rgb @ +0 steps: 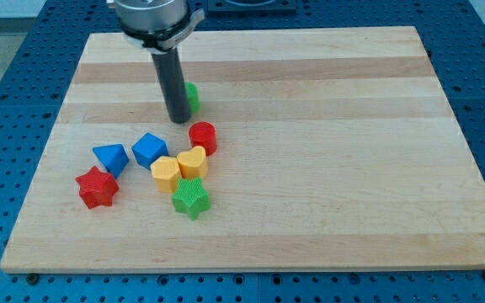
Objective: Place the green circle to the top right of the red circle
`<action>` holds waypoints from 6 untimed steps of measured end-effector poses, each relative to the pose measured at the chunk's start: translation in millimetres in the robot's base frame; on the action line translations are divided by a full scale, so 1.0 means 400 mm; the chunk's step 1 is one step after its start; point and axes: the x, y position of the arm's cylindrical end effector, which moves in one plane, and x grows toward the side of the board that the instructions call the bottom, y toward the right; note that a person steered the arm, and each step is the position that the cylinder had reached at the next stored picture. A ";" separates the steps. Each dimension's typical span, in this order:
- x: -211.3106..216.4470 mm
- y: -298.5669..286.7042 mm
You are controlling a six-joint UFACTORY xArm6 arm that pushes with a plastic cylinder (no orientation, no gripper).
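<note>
One wooden board (pixel 327 168) carries everything, and I have no claw to part or close, only a dark rod (pixel 173 84) whose end, my tip (pixel 179 120), rests on the wood. My tip touches the left side of the green circle (pixel 192 96), mostly hidden behind the rod. That block sits above the red circle (pixel 203 137), a little to the view's left rather than right. I judge the task partly done: the green circle is near, but needs nudging rightward past the red one.
</note>
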 end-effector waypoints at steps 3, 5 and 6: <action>-0.068 -0.185; -0.160 -0.079; -0.115 0.052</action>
